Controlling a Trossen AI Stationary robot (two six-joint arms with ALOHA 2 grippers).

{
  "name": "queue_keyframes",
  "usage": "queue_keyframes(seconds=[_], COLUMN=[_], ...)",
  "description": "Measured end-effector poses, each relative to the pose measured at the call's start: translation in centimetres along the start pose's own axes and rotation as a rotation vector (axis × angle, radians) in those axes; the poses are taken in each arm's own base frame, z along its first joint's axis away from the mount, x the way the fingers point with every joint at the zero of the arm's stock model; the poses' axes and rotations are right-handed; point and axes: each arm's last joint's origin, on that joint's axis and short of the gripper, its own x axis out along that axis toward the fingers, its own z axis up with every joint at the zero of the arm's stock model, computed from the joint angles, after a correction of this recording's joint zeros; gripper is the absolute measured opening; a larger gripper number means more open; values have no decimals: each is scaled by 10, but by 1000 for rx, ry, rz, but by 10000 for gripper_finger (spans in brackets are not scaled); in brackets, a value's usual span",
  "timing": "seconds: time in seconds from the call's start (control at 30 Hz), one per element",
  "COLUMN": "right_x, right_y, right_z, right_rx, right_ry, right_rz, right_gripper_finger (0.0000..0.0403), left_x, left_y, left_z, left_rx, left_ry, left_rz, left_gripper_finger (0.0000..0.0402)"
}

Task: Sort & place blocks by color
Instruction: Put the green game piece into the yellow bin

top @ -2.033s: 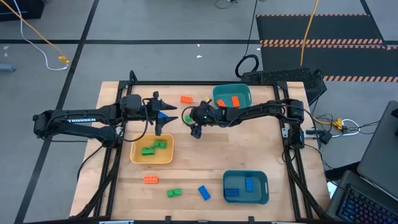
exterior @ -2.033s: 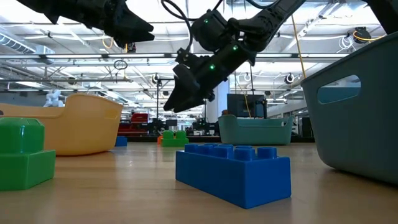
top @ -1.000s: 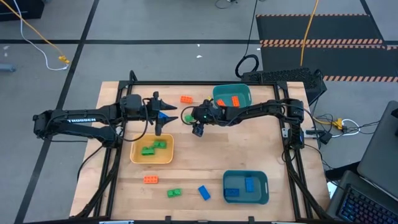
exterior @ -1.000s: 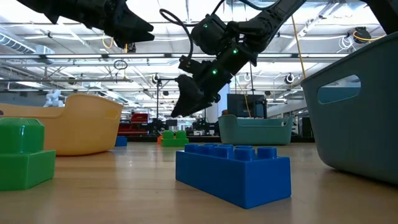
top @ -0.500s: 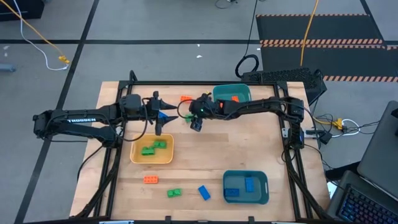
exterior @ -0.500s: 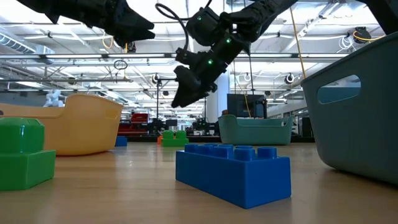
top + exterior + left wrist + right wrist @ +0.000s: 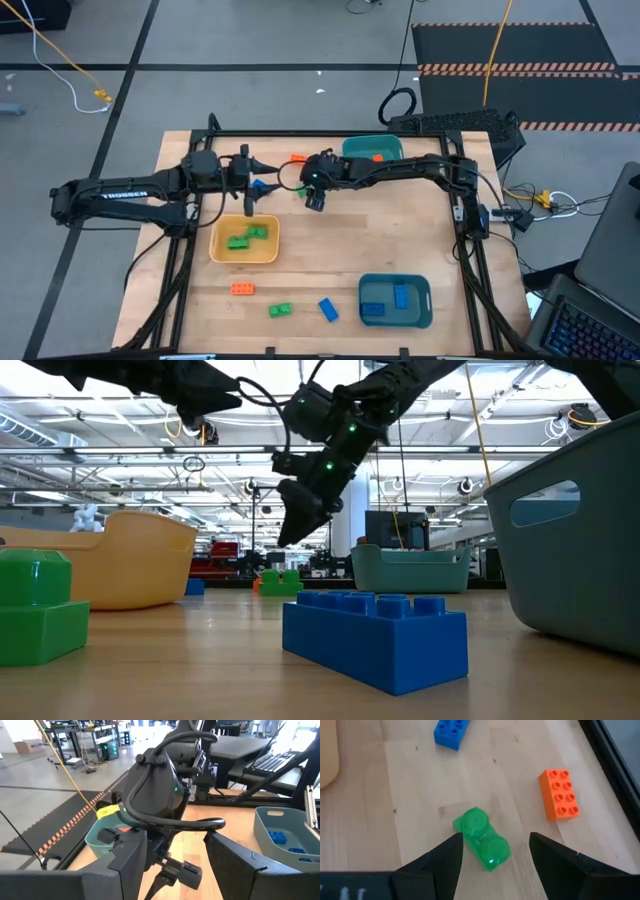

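Note:
My right gripper (image 7: 315, 198) hangs open above a small green block (image 7: 482, 839) near the table's far middle. In the right wrist view its two fingers stand on either side of the block, and the low view shows the fingertips (image 7: 290, 535) well above the tabletop. The green block lies on the wood studs up. An orange block (image 7: 560, 794) and a blue block (image 7: 451, 731) lie close by. My left gripper (image 7: 254, 180) waits open above the blue block (image 7: 263, 186), facing the right arm. Loose orange (image 7: 241, 289), green (image 7: 280, 311) and blue (image 7: 328, 309) blocks lie near the front edge.
The yellow tray (image 7: 243, 255) holds green blocks. A far teal tray (image 7: 350, 150) holds orange ones, and a near teal tray (image 7: 425, 305) holds blue ones. In the low view the near blue block (image 7: 375, 635) and green block (image 7: 35, 610) sit close in front.
My right gripper has moved toward the far edge and a little left, ending over the green block, still open and above the table. My left arm has risen slightly. No block has moved.

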Motion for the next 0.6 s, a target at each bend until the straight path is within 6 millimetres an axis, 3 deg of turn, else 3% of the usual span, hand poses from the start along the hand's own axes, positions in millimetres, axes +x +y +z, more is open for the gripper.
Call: queue_keyframes(seconds=[0.3,0.6], right_x=[8,19], right_y=[3,3], right_z=[23,13], right_rx=[-33,-74], right_ry=[69,187], right_rz=[7,12], right_gripper_finger=[221,221], left_x=[-6,-14], left_y=[0,-1], left_z=[3,2], left_rx=[8,6], left_ry=[-13,4], left_rz=[2,3], left_gripper_finger=[205,205])
